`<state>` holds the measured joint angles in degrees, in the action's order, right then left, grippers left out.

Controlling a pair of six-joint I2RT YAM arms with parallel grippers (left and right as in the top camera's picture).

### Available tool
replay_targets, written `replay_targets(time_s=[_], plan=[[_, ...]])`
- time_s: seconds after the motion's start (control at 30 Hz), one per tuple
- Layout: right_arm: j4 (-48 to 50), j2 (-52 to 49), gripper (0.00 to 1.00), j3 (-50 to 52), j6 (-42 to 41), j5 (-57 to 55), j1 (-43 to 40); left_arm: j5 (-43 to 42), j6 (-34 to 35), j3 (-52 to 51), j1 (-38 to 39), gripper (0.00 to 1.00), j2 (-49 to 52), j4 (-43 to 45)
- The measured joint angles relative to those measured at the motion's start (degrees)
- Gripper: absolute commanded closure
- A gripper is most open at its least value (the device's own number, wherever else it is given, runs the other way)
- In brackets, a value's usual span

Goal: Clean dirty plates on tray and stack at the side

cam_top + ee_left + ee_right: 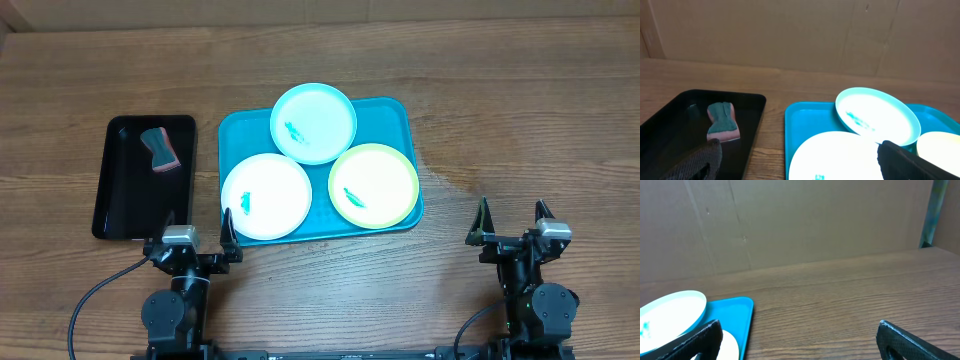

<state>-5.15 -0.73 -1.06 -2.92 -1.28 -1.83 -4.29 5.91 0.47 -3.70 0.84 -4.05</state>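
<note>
Standing wide open and empty at the table's [80,80] near edge, the left gripper [197,228] faces the sponge [160,150], which lies lengthwise in the black tray's [125,200] far half. The right gripper [513,218] is likewise open, but farther off. Smeared plates [265,197] fill the turquoise tray [400,108].

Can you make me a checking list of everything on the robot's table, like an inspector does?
Surface: wooden table, brown grain.
Job's things: turquoise tray holds the white plate, pale blue plate and yellow-green plate; each has a teal smear; none stacked at the side.
Clutter: black tray left of it, with a sponge inside.
Grippers: left gripper and right gripper both open, holding nothing.
Cables: black cable by each arm's base.
Surroundings: cardboard wall behind.
</note>
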Motion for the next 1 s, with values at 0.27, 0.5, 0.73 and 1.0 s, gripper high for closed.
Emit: replay_targets(time_s=[0.27,0.5,0.73,1.0], plan=[[0.0,0.0,0.00,0.0,0.0,0.0,0.0,0.0,0.0,0.0,0.0,0.00,0.0,0.0],[0.0,0.0,0.00,0.0,0.0,0.0,0.0,-0.3,0.4,0.0,0.0,0.00,0.0,0.1],[-0.1,0.0,0.00,0.0,0.0,0.0,0.0,-8.3,13.0,0.0,0.0,0.00,0.0,13.9],[0.0,0.0,0.00,0.0,0.0,0.0,0.0,-8.7,14.3,1.4,0.0,0.00,-0.2,41.4]])
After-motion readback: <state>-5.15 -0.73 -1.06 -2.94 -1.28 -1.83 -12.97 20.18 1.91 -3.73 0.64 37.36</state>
